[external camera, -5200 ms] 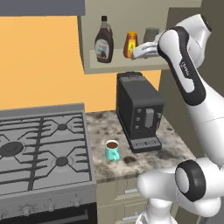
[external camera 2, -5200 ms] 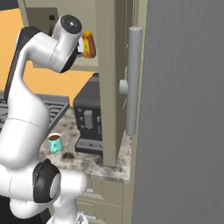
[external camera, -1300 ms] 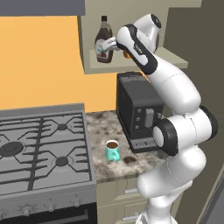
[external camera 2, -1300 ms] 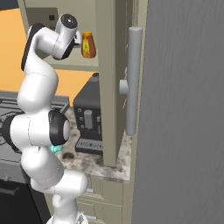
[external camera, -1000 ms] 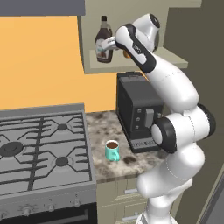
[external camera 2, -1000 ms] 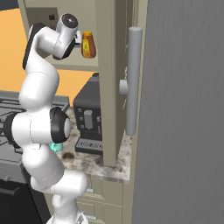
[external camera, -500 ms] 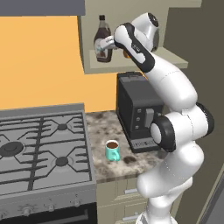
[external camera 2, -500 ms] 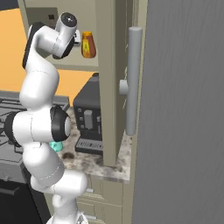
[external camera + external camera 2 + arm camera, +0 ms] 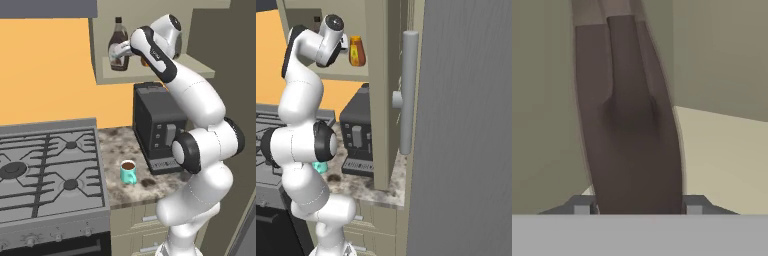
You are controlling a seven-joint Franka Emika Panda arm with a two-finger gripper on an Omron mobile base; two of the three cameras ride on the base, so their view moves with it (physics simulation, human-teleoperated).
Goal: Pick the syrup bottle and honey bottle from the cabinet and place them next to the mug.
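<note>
The syrup bottle (image 9: 118, 36), tall and dark brown, stands upright at the left of the cabinet (image 9: 155, 75) shelf. My gripper (image 9: 118, 52) reaches in from the right at the height of its body. In the hand view the syrup bottle (image 9: 632, 125) takes up the whole space between the jaws, and both fingertips (image 9: 582, 205) press against its sides, so my gripper (image 9: 638, 206) is shut on it. The orange honey bottle (image 9: 356, 51) stands on the same shelf just right of my hand. Below, the teal mug (image 9: 128, 171) sits on the counter beside the stove.
A black coffee machine (image 9: 157, 127) stands on the counter under the cabinet, right of the mug. The gas stove (image 9: 45, 170) lies to the left. A tall grey door with a bar handle (image 9: 406, 90) blocks the right side. The cabinet's side wall is close behind the bottle.
The jaws have closed from wide open onto the syrup bottle's body. The arm has hardly shifted, and the bottle still stands on the shelf.
</note>
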